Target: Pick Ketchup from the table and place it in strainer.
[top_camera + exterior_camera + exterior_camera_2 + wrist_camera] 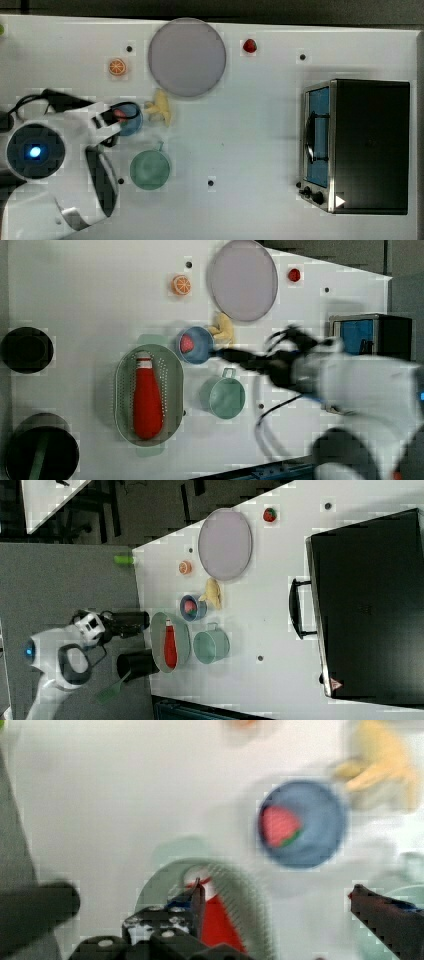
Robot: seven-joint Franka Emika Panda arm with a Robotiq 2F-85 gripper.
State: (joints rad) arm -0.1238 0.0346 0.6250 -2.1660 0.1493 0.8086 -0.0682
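Black fingers (190, 902) of the gripper (280, 902) fill the wrist view's foreground, standing wide apart with nothing between them. Below them lies the ketchup (147, 400) — it rests lengthwise inside the strainer (122, 371), its white cap pointing toward the blue bowl (201, 340). This bowl sits just beside the strainer's rim and holds a pink-red piece (187, 344). Near it are the yellow piece (223, 328) and the green cup (224, 396) — the grey plate (243, 280) is farther off.
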